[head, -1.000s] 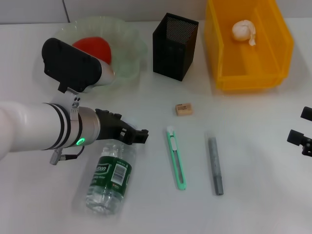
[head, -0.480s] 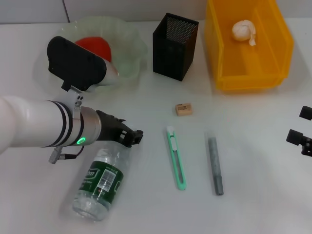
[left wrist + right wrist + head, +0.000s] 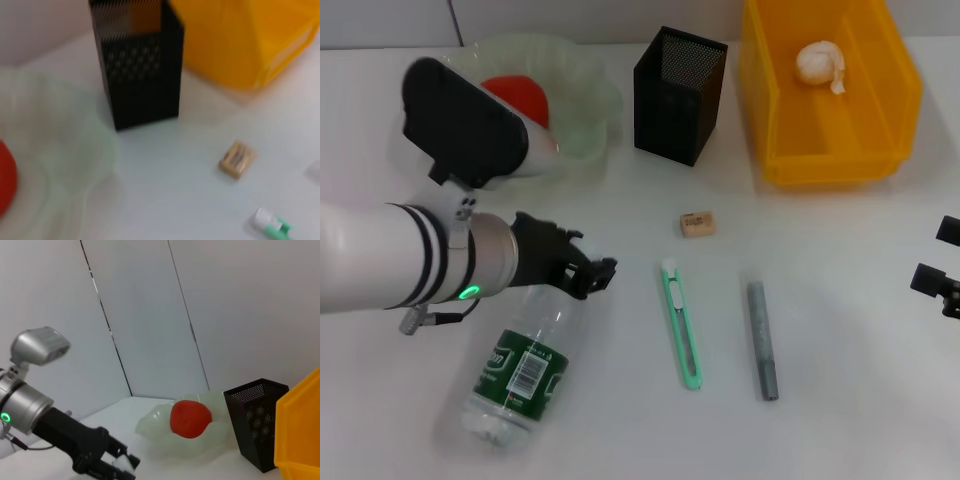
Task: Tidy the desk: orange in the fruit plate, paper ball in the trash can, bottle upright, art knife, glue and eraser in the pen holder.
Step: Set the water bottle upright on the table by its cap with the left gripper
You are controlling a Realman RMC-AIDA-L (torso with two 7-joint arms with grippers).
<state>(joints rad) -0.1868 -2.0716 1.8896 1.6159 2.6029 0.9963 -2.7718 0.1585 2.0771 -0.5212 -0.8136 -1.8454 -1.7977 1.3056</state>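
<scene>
The bottle (image 3: 518, 372) lies tilted on the desk (image 3: 840, 400), neck end up toward my left gripper (image 3: 588, 277), which is shut on its top. The orange (image 3: 523, 94) rests in the fruit plate (image 3: 588, 112). Inside the trash can (image 3: 830, 160) sits the paper ball (image 3: 818, 62). The eraser (image 3: 697, 224), art knife (image 3: 682, 326) and glue (image 3: 762, 340) lie on the desk in front of the pen holder (image 3: 678, 95). My right gripper (image 3: 940, 262) stands open at the right edge.
The left wrist view shows the pen holder (image 3: 140, 70), the eraser (image 3: 236, 159) and the knife's white end (image 3: 265, 219). The left arm's camera housing (image 3: 460, 125) overlaps the plate's front. White desk lies between the glue and my right gripper.
The bottle's base has swung left and toward the front edge while its neck stays at my left gripper. The left forearm has shifted slightly left. The right arm has not moved.
</scene>
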